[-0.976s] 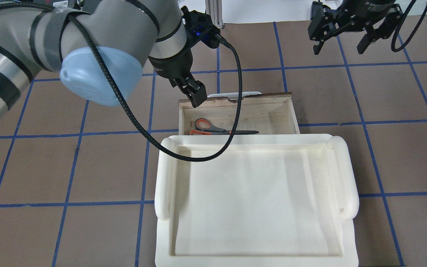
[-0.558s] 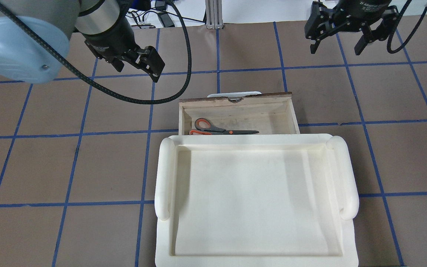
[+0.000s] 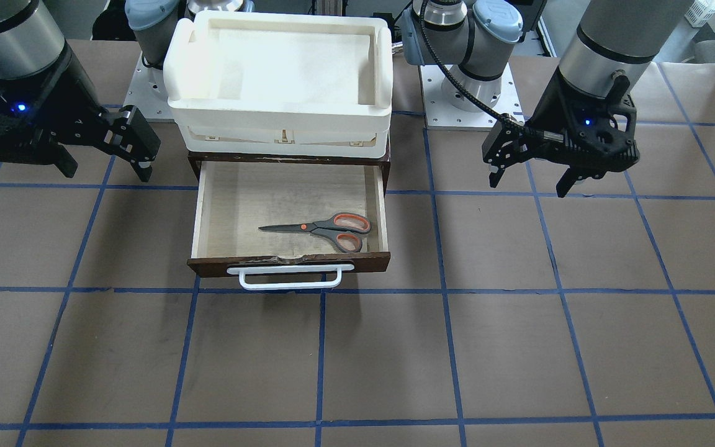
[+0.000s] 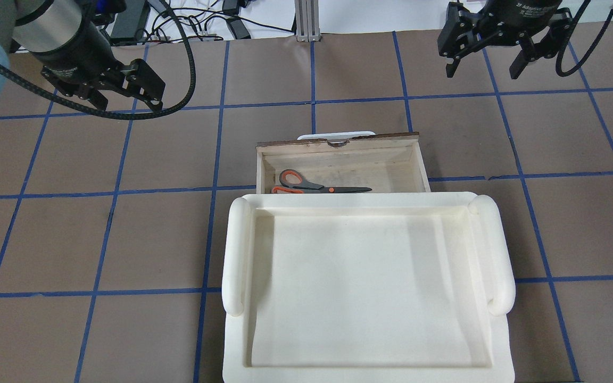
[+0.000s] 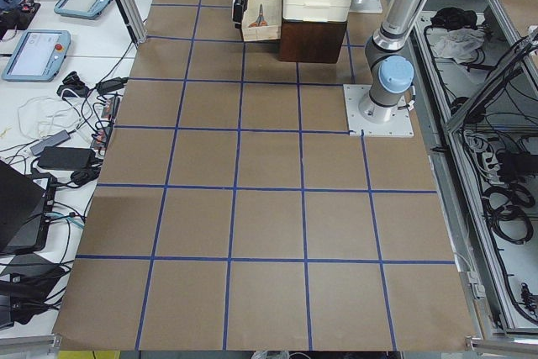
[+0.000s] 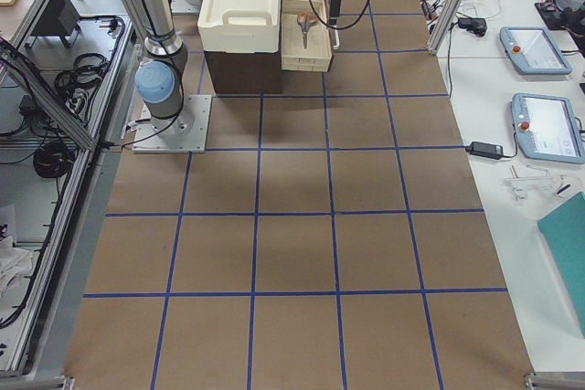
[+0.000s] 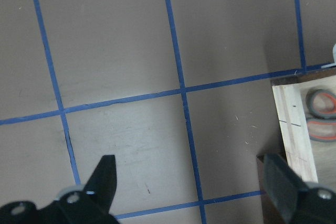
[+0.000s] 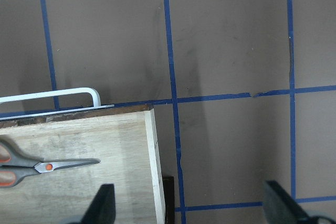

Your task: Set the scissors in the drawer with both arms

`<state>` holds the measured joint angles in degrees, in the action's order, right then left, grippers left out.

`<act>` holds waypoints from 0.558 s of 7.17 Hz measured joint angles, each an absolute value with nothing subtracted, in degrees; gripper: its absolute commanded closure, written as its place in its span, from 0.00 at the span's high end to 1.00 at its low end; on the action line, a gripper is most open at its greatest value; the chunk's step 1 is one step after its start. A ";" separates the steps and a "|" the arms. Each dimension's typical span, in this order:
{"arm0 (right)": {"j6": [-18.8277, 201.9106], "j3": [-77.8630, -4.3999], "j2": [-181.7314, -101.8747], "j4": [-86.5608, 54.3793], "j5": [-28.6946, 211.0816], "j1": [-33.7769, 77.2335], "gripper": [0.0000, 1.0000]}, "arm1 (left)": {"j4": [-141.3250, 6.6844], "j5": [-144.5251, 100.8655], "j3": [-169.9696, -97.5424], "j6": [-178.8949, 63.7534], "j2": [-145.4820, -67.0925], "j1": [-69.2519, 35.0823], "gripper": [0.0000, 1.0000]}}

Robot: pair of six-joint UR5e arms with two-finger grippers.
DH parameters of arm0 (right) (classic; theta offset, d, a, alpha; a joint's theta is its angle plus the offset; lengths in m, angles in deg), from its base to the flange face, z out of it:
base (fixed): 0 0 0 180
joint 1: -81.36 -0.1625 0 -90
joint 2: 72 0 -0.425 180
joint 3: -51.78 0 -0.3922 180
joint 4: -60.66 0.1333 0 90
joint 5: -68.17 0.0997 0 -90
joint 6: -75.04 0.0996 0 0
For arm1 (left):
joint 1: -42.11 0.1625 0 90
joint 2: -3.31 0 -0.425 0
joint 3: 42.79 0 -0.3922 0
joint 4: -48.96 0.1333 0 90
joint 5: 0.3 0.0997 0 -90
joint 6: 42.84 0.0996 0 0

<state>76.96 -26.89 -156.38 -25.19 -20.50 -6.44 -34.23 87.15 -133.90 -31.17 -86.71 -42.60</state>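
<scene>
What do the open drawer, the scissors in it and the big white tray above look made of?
The drawer: wood, pale bare grain inside, dark-brown stained front. The scissors: dark metal blades, matte grey and orange handles, likely plastic. The tray: cream, matte, rounded moulded rims, probably plastic.

The overhead camera is looking forward and down, the front-facing one steeply down from opposite, both sharing the open drawer [image 4: 386,170]. Side cameras are viewing the desk [image 5: 269,224] lengthwise from afar; wrist cameras are looking straight down, close, each catching a drawer edge.
</scene>
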 measured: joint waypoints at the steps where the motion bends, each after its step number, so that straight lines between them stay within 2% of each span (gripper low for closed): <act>1: 76.82 -26.89 -156.37 -25.18 -20.51 -6.44 1.00 | -34.15 87.16 -135.45 -32.27 -85.66 -42.07 1.00; 4: 76.45 -26.94 -156.37 -25.21 -20.49 -6.44 1.00 | -34.35 87.16 -137.22 -36.08 -84.47 -42.06 1.00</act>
<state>76.45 -26.94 -156.37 -25.21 -20.49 -6.44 -34.35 87.16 -137.22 -36.08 -84.47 -42.06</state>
